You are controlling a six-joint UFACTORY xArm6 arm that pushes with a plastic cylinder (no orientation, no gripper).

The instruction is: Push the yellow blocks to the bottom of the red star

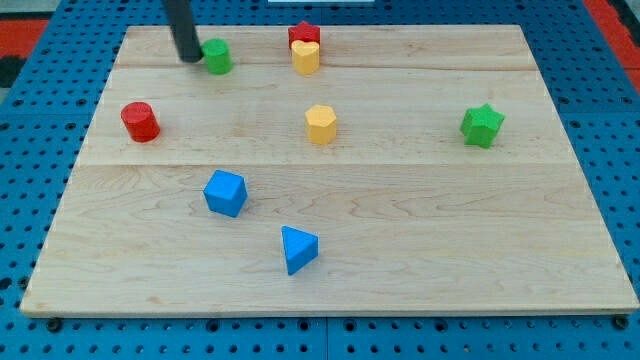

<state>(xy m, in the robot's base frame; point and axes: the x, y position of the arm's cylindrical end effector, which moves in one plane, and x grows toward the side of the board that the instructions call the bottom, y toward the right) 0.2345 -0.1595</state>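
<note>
The red star sits near the view's top, middle. A yellow block touches its lower side. A second yellow block, hexagonal, lies further down the board, well below the first and apart from it. My tip is at the top left, just left of a green block and far left of the red star and both yellow blocks.
A red cylinder is at the left. A blue cube and a blue triangular block lie lower middle. A green star is at the right. The wooden board rests on a blue pegboard.
</note>
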